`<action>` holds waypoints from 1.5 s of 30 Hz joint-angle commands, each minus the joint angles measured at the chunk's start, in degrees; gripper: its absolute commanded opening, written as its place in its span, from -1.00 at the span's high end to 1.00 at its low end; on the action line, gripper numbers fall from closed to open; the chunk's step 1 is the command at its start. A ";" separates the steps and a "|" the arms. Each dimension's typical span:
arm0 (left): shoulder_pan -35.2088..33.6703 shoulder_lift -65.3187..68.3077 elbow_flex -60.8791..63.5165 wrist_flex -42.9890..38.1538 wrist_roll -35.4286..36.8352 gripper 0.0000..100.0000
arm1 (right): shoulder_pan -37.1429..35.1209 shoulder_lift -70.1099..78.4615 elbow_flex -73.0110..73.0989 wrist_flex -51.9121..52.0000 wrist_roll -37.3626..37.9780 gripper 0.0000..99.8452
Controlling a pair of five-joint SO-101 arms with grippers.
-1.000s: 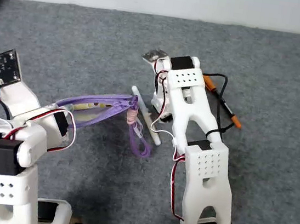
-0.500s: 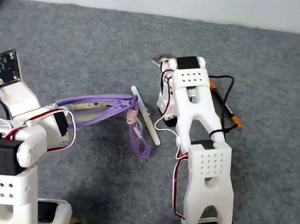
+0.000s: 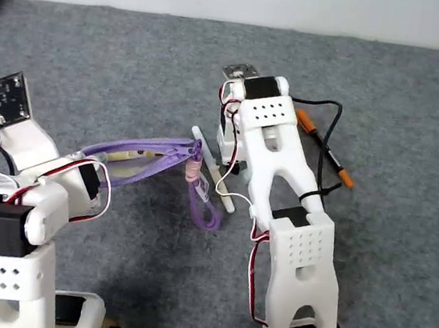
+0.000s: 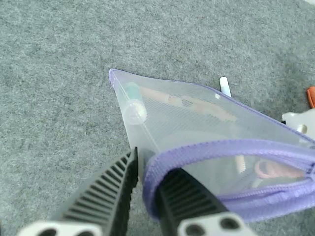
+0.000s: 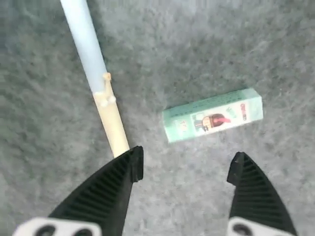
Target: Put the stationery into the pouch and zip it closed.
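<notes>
- While a few bits already sit inside the pouch (image 3: 135, 155), left of centre in the high view, I'd call this job roughly halfway.
- Left gripper (image 4: 145, 179) is pinched tight on the pouch's purple edge, propping it up.
- Right gripper (image 5: 184, 164) is spread wide with nothing in it, hanging over the white pen (image 5: 101, 93) and a small green box (image 5: 212, 115), near the middle of the high view.
- Orange pen (image 3: 328, 152) lies on the grey carpet (image 3: 401, 261) right of centre, not packed either.
- Zip looks open to me, so closing it is left too.
</notes>
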 commanded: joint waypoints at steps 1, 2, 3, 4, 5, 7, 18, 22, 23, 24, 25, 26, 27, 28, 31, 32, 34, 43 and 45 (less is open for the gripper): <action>0.35 -0.26 -1.27 -1.67 0.53 0.97 | -0.40 -3.82 -1.76 -3.65 -2.37 0.43; 0.35 -0.26 -1.27 -1.67 0.53 0.97 | -0.40 -3.74 -1.76 -4.35 -2.37 0.43; 0.35 -0.26 -1.27 -1.67 0.53 0.97 | -0.40 -3.74 -1.76 -4.79 -2.37 0.43; 0.35 -0.26 -1.27 -1.67 0.53 0.97 | -0.31 -3.74 -1.76 -5.05 -2.37 0.43; 0.35 -0.26 -1.27 -1.67 0.53 0.97 | -0.22 -3.74 -1.76 -5.14 -2.37 0.43; 0.35 -0.26 -1.27 -1.67 0.53 0.97 | -0.04 -3.38 -1.67 -5.14 -2.46 0.43; 0.35 -0.26 -1.27 -1.67 0.53 0.97 | 4.62 3.56 -1.76 -7.16 -13.80 0.43; 0.35 -0.26 -1.27 -1.67 0.53 0.97 | 5.32 5.14 -1.76 -10.24 -15.91 0.43; 0.35 -0.26 -1.27 -1.67 0.53 0.97 | 5.32 5.41 -1.76 -11.30 -16.26 0.43; 0.35 -0.26 -1.27 -1.67 0.53 0.97 | 5.41 5.67 -1.76 -12.26 -16.44 0.43; 0.35 -0.26 -1.27 -1.67 0.53 0.97 | 5.41 5.93 -1.76 -13.14 -16.79 0.43; 0.35 -0.26 -1.27 -1.67 0.53 0.97 | 5.41 6.29 -1.76 -14.11 -17.05 0.43; 0.35 -0.26 -1.27 -1.67 0.53 0.97 | 5.49 6.73 -1.76 -14.81 -17.05 0.43; 0.26 -0.26 -1.27 -1.67 0.53 0.97 | 5.58 7.16 -1.76 -15.16 -17.05 0.43; 0.09 -0.26 -1.27 -1.67 0.53 0.97 | 5.85 8.04 -1.76 -15.25 -17.05 0.57; 0.09 -0.26 -1.27 -1.67 0.53 0.97 | 5.93 8.13 -1.76 -15.25 -17.05 0.65; 0.00 -0.26 -1.27 -1.58 0.53 0.97 | 6.11 8.13 -1.76 -15.08 -17.05 0.84; 0.00 -0.26 -1.27 -1.58 0.53 0.97 | 5.76 2.24 -5.10 -3.82 -17.05 0.98; 0.00 -0.26 -1.27 -1.58 0.53 0.97 | 5.32 -0.75 -6.95 0.57 -16.79 0.98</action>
